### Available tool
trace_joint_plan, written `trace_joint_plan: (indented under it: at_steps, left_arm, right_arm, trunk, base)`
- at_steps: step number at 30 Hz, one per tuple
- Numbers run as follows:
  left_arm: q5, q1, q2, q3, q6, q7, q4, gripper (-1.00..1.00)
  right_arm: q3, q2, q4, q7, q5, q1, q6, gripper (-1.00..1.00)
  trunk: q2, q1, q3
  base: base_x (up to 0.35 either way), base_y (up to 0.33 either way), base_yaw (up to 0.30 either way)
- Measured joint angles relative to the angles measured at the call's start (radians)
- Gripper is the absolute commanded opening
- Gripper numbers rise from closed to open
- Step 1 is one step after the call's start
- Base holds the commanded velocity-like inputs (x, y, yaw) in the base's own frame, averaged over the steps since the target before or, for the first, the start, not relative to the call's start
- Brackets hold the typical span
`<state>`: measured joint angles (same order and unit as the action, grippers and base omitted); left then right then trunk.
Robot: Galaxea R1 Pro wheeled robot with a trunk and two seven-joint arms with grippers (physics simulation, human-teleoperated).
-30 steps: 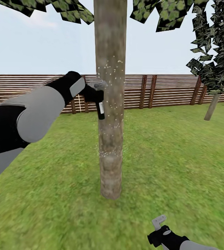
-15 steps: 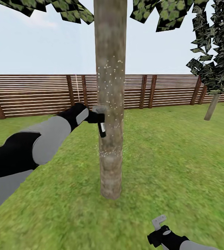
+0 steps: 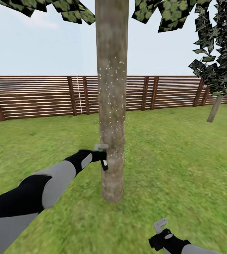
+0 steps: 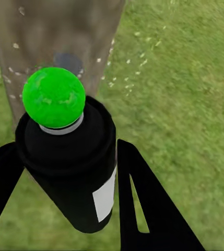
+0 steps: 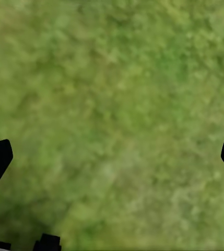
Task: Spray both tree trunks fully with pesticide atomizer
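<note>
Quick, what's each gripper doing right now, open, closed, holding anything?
Left gripper: closed on the atomizer, beside the trunk.
Right gripper: open, empty, over grass.

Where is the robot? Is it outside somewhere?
Yes, it looks like a back garden. There is green grass all over the ground, a long wooden slat fence behind, and a tall tree trunk with leaves overhead. Blue sky shows above the fence.
</note>
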<state>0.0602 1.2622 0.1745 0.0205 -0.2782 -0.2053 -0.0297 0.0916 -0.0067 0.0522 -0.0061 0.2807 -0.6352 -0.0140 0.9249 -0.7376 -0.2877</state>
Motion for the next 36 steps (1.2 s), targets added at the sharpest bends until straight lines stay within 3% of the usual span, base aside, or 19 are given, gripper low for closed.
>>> trace_joint_plan:
  at_steps: [6, 8, 12, 24, 36]
  left_arm:
    - [0.002, -0.203, 0.0, 0.002, 0.165, 0.0, -0.001, -1.0]
    - [0.004, -0.225, -0.005, 0.006, 0.214, 0.0, -0.002, -1.0]
    - [0.004, -0.246, -0.026, 0.006, 0.282, 0.0, -0.002, -1.0]
    - [0.006, -0.248, -0.042, 0.008, 0.286, 0.0, -0.004, -1.0]
    - [0.006, -0.248, -0.065, 0.007, 0.282, -0.002, -0.004, -1.0]
  right_arm:
    - [0.0, -0.002, 0.0, 0.0, 0.002, 0.0, -0.016, 1.0]
    - [0.0, -0.002, 0.0, 0.0, 0.002, 0.0, -0.017, 1.0]
    - [0.0, -0.001, 0.0, 0.0, 0.002, 0.0, -0.02, 1.0]
    - [0.0, -0.001, 0.0, 0.0, 0.002, 0.016, -0.05, 1.0]
    - [0.0, -0.001, 0.0, 0.0, 0.002, 0.017, -0.065, 1.0]
  trunk:
    - [0.0, 0.0, 0.0]
    - [0.0, 0.0, 0.0]
    - [0.0, 0.0, 0.0]
    - [0.0, 0.0, 0.0]
    - [0.0, 0.0, 0.0]
  base:
    - [0.0, 0.0, 0.0]
    - [0.0, 0.0, 0.0]
    - [0.0, 0.0, 0.0]
    - [0.162, 0.223, 0.0]
    - [0.006, 0.349, -0.271]
